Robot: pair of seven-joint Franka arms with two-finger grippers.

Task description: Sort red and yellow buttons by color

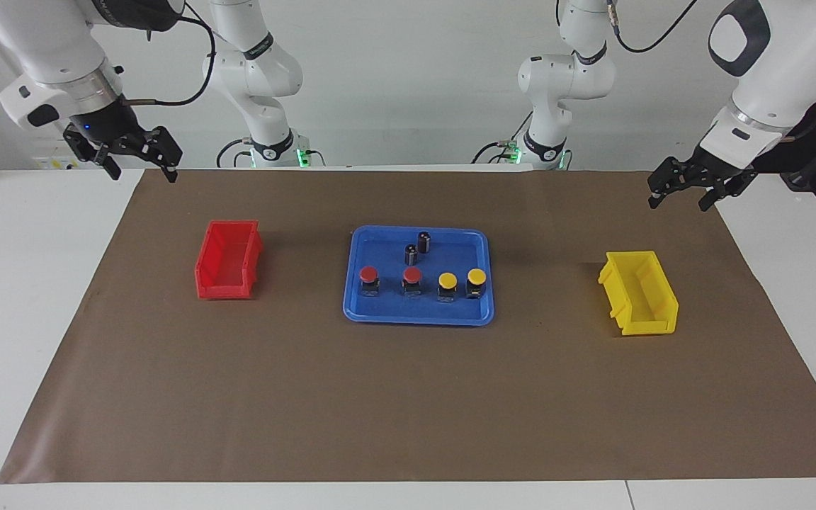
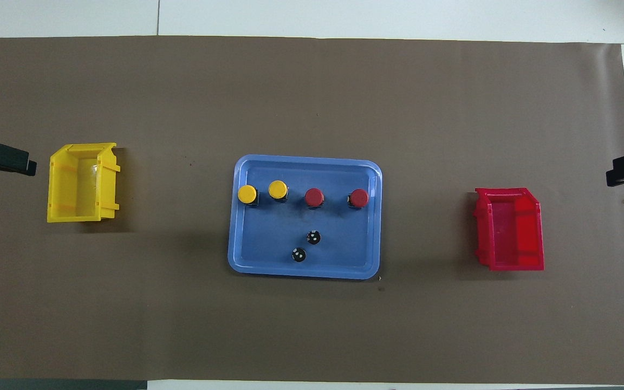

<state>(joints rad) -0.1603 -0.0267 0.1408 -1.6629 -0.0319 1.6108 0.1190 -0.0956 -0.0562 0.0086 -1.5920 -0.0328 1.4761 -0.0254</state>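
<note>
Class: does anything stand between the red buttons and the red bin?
Nothing visible does. The red buttons stand in the blue tray; only its low rim and bare brown mat separate them from the red bin.

You have tray (image 1: 418, 314) mid-bench, four buttons (image 1: 423, 282) in row on it, two cylinders (image 1: 418, 247) nearer robots. One bin (image 1: 227, 260) toward right arm's end, other bin (image 1: 638, 293) toward left arm's end.
</note>
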